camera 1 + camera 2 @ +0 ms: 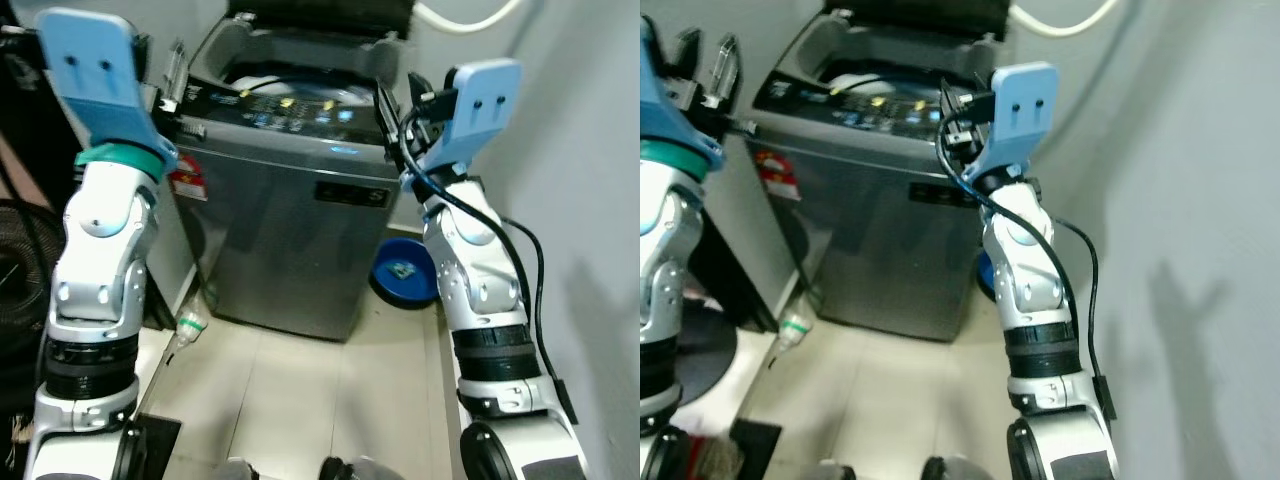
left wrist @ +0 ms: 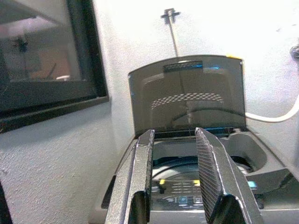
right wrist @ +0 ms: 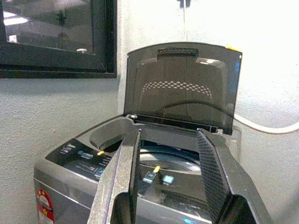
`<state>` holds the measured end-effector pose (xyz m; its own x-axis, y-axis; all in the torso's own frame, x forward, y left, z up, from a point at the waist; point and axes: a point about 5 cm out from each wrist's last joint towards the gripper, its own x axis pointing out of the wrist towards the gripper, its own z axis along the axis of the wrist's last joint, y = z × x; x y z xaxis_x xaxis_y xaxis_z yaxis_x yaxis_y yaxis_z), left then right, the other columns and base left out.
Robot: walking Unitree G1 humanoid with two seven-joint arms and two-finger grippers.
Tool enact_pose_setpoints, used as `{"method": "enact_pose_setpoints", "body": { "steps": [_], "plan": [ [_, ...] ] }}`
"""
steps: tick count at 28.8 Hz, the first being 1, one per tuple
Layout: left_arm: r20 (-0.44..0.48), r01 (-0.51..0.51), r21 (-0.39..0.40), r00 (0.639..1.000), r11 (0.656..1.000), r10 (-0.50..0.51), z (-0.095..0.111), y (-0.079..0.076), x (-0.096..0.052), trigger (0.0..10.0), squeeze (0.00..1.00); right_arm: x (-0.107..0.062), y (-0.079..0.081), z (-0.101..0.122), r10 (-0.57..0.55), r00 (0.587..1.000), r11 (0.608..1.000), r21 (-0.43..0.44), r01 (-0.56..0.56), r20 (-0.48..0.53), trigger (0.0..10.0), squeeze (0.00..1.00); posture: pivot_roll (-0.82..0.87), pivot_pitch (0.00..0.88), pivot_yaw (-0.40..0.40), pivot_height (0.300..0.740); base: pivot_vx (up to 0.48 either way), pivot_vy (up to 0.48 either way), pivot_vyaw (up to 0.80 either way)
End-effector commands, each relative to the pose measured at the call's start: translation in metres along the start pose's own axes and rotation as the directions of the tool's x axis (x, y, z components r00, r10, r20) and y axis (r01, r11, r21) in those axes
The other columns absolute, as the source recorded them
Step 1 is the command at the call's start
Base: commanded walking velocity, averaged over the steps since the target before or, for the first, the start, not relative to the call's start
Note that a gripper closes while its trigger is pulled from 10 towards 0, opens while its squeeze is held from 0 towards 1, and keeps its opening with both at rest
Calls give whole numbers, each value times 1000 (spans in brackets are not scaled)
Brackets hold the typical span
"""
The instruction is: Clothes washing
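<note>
While standing before grey top-loading washing machine, lid raised and drum open: best approached squarely, arms kept clear of control panel; left gripper and right gripper raised near machine's front corners, fingers parted, holding and touching nothing.

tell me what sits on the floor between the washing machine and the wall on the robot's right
A blue basin lies on the floor there, beside the washing machine and partly hidden behind the right arm, as the left eye view shows.
</note>
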<state>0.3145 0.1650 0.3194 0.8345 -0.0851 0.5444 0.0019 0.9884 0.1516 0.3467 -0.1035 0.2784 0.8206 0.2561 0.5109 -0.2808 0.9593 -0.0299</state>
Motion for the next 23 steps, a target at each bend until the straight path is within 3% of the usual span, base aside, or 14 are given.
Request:
{"method": "enact_pose_setpoints", "body": {
  "steps": [1,23],
  "plan": [
    [-14,-15,13,1000,1000,15,-3,4,-3,10000,0,0,5,-4,20,1000,1000,-4,-20,-19,10000,0,53,30,0,740,0,0,800],
    [-21,-5,7,1000,1000,5,-5,0,-3,10000,0,-1,7,-6,35,999,999,5,-35,-29,10000,0,55,38,1,740,0,0,800]
  ]
}}
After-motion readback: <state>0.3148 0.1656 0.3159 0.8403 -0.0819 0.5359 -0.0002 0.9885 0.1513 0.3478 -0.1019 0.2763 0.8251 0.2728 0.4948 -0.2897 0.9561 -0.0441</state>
